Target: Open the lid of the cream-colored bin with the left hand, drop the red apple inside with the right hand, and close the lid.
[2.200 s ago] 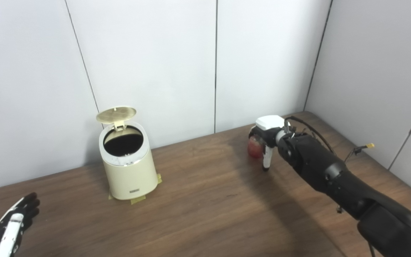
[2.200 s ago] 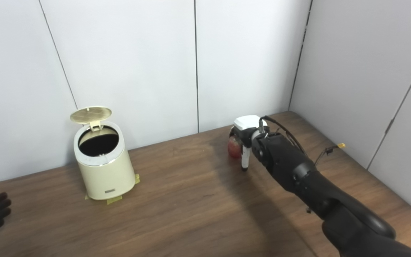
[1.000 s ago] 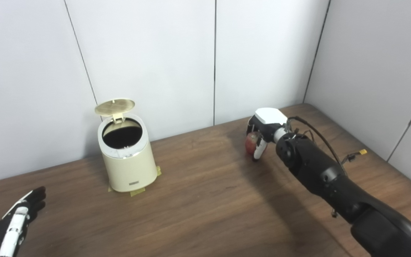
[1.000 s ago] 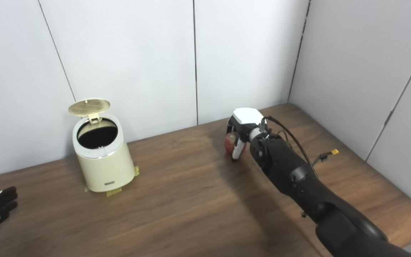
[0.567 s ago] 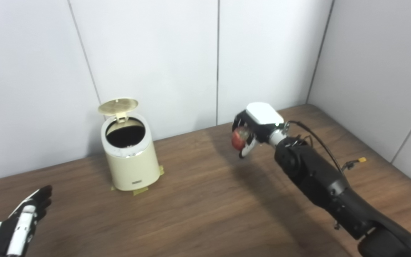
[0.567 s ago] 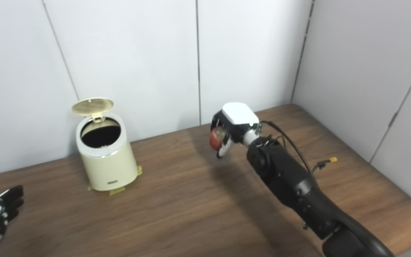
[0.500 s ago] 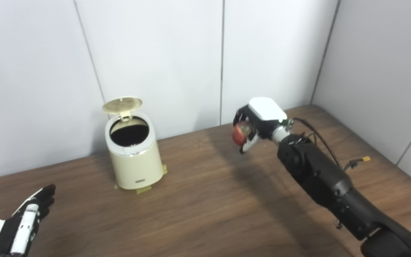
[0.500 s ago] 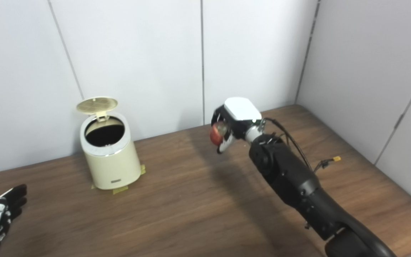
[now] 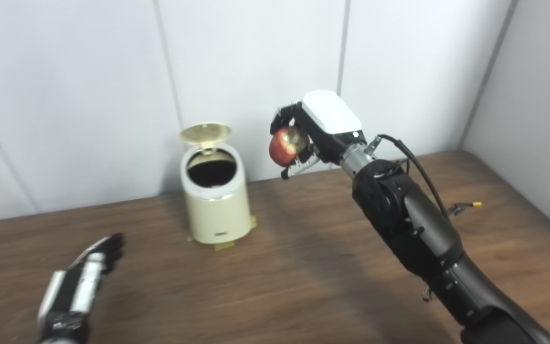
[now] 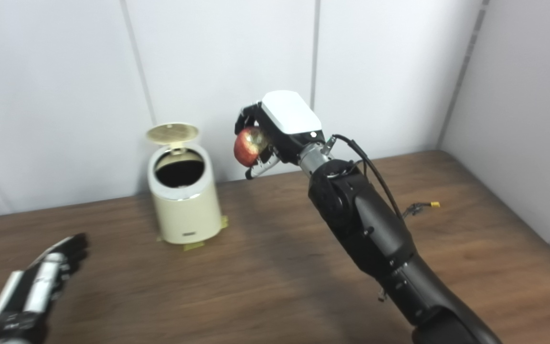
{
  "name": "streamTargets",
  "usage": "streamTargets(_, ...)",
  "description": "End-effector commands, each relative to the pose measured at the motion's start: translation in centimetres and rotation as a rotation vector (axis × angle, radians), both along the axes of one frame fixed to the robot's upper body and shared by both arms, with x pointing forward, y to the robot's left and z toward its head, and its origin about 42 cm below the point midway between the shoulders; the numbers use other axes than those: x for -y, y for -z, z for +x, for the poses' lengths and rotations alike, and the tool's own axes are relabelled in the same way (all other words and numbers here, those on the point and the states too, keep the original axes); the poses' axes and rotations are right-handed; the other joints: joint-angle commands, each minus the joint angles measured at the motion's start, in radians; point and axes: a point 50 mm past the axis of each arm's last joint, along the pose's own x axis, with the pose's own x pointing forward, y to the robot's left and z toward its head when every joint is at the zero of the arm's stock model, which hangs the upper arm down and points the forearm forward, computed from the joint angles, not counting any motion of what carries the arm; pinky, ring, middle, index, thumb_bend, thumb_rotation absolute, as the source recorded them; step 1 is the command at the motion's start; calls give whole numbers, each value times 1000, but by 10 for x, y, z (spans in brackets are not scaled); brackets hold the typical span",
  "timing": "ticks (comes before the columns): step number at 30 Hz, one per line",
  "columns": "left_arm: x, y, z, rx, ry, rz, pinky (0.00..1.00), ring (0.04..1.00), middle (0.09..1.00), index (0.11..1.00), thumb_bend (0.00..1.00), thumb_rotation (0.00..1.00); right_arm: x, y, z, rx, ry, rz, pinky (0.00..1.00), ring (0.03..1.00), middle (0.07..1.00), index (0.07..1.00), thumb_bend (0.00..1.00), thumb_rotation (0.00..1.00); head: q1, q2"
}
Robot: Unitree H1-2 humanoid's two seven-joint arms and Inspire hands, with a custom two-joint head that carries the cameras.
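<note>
Gripping the red apple (image 9: 286, 145) in closed fingers, the right hand (image 9: 315, 130) holds it high and just right of the cream-colored bin (image 9: 215, 201), whose lid (image 9: 206, 133) stands open, while the empty, flat-fingered left hand (image 9: 78, 286) waits low, clear of the path.

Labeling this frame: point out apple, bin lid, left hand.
apple (image 9: 282, 145): left eye view, on its red front face.
lid (image 9: 206, 132): left eye view, middle of the raised underside.
left hand (image 10: 36, 285): right eye view, back of the hand.
</note>
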Motion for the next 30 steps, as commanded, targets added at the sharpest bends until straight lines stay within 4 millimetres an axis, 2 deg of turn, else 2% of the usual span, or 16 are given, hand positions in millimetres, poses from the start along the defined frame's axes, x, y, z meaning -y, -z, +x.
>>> streamTargets(1, 2, -16, 6, 80, -2, 29, 908, 872, 866, 826, 284, 859, -10, -33, 2, 104, -47, 17, 374, 380, 507, 531, 512, 0, 10, -2)
streamTargets(8, 13, -12, 6, 76, -3, 23, 882, 854, 858, 828, 289, 850, -39, -34, 10, 133, -153, 90, 364, 377, 511, 539, 510, 0, 63, -17)
streamTargets(11, 18, -11, 6, 77, -5, 26, 894, 863, 859, 833, 321, 847, -50, -33, 18, 138, -170, 88, 371, 378, 508, 537, 511, 0, 81, -24)
streamTargets(16, 25, -11, 5, 77, -3, 17, 896, 865, 861, 831, 377, 843, -62, -31, 29, 122, -189, 99, 360, 375, 504, 540, 511, 0, 99, -30)
streamTargets(20, 31, -12, 3, 79, -4, 11, 897, 871, 872, 834, 375, 838, -74, -28, 38, 98, -198, 118, 373, 377, 507, 539, 511, 0, 110, -31)
streamTargets(30, 42, -16, 1, 96, -14, -3, 891, 867, 860, 818, 390, 833, -87, -18, 57, 57, -195, 131, 368, 377, 504, 534, 512, 0, 134, -33)
